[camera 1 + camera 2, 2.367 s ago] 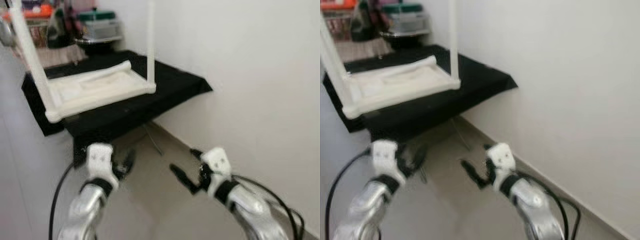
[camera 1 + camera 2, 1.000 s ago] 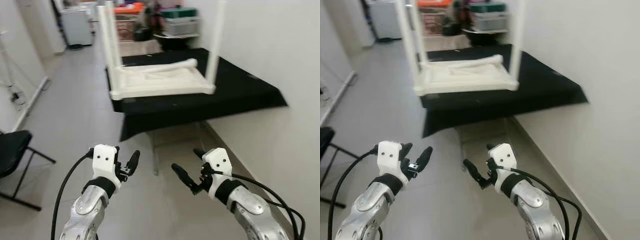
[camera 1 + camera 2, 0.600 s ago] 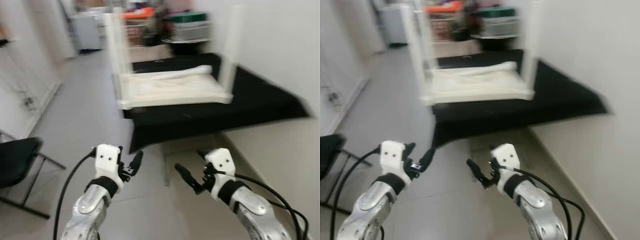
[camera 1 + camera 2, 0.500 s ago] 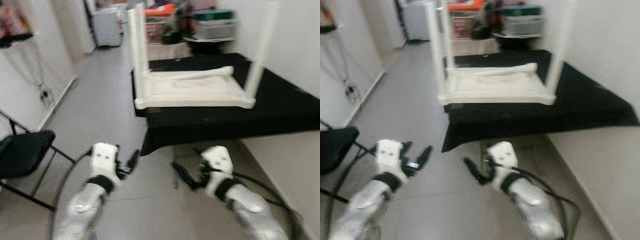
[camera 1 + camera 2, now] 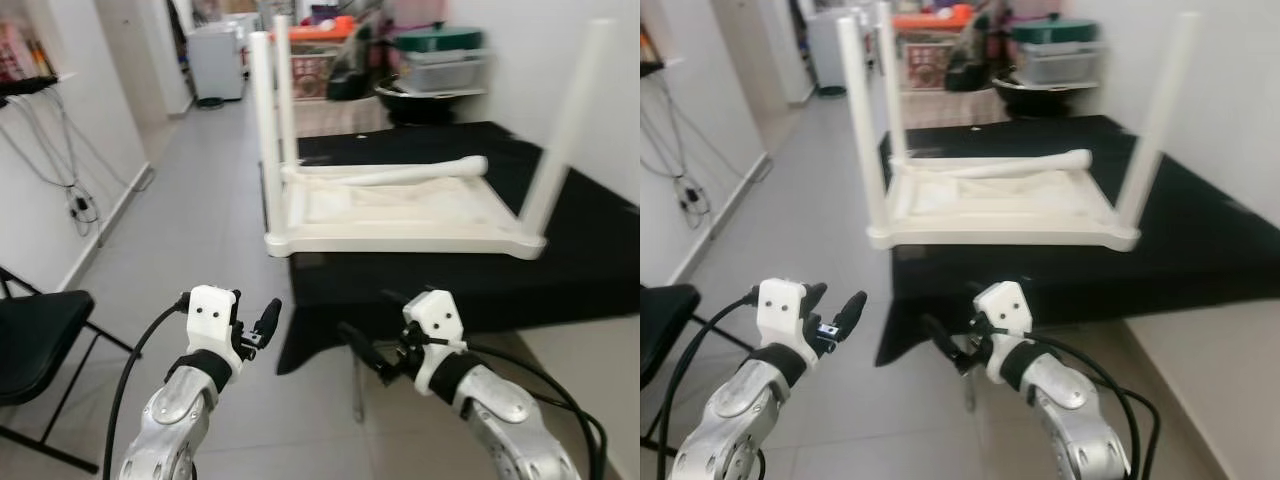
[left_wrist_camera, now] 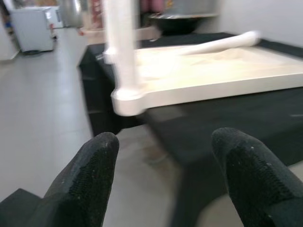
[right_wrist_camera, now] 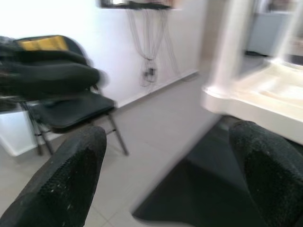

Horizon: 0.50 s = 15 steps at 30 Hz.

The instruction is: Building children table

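Observation:
A white plastic children's table (image 5: 400,215) lies upside down on a black-draped bench (image 5: 580,265) ahead of me. Three legs stand up from it: two on the left (image 5: 263,130) and one on the right (image 5: 565,130). A loose white leg (image 5: 400,176) lies across its underside. My left gripper (image 5: 255,318) is held open, low in front of the bench, apart from the table. My right gripper (image 5: 372,322) is open beside it, just before the cloth's edge. The left wrist view looks between open fingers (image 6: 90,175) at the table's near corner (image 6: 128,97).
A black folding chair (image 5: 35,340) stands on the grey floor at my left, by a white wall with hanging cables (image 5: 60,140). A white appliance (image 5: 215,60) and stacked containers (image 5: 430,60) crowd the far end. A white wall (image 5: 620,60) runs behind the bench on the right.
The camera has swung left, from the right wall to face the bench and upturned table. Both grippers keep the same open pose in front of me.

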{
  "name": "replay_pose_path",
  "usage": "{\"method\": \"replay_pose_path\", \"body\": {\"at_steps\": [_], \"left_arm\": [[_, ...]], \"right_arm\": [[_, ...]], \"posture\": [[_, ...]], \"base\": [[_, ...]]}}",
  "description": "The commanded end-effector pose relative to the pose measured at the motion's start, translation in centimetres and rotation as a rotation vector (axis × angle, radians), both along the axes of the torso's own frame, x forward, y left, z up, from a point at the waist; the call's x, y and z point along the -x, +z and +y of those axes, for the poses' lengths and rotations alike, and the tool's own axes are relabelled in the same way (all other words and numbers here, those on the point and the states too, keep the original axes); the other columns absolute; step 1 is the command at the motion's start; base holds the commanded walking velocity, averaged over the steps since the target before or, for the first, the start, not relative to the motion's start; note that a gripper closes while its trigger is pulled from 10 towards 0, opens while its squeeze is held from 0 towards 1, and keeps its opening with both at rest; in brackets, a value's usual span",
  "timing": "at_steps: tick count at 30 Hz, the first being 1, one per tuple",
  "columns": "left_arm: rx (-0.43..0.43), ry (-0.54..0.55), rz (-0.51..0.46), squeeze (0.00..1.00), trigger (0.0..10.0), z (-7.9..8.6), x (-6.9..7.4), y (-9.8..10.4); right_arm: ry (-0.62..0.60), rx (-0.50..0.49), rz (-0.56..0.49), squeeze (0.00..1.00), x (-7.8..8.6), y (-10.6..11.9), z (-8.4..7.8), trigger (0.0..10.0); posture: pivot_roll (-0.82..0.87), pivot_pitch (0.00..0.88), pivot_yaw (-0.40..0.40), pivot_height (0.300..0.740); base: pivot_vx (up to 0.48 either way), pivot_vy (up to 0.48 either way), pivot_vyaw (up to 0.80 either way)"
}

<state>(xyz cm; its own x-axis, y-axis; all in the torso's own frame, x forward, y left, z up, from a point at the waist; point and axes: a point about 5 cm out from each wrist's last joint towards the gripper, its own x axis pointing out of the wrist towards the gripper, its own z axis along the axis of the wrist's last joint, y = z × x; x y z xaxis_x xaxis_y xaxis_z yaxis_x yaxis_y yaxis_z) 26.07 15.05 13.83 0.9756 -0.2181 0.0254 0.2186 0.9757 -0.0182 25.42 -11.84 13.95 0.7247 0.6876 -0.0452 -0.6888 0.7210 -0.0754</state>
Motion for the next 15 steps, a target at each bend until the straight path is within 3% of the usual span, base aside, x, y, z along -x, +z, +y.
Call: {"method": "replay_pose_path", "body": {"at_steps": [1,6,10,15], "left_arm": [[-0.009,-0.016,-0.007,0.00,10.0,-0.3,-0.2,0.2],[-0.007,-0.012,-0.008,0.00,10.0,-0.5,0.0,0.2],[-0.003,-0.014,-0.009,0.00,10.0,-0.7,0.1,0.1],[-0.005,-0.019,-0.011,0.00,10.0,-0.7,0.2,0.1]], "right_arm": [[0.012,0.009,-0.014,0.00,0.1,0.3,-0.6,10.0],[0.165,0.095,-0.037,0.00,0.0,1.5,-0.9,10.0],[0.168,0.149,-0.085,0.00,-1.6,3.0,-1.3,10.0],[0.112,0.174,-0.115,0.00,-2.6,3.2,-1.4,10.0]], "posture": [[-0.10,0.000,-0.013,0.740],[-0.09,0.000,-0.028,0.740],[-0.08,0.000,-0.040,0.740],[-0.06,0.000,-0.046,0.740]], "base": [[0.386,0.000,0.00],[0.384,0.000,0.00],[0.384,0.000,0.00],[0.384,0.000,0.00]]}}
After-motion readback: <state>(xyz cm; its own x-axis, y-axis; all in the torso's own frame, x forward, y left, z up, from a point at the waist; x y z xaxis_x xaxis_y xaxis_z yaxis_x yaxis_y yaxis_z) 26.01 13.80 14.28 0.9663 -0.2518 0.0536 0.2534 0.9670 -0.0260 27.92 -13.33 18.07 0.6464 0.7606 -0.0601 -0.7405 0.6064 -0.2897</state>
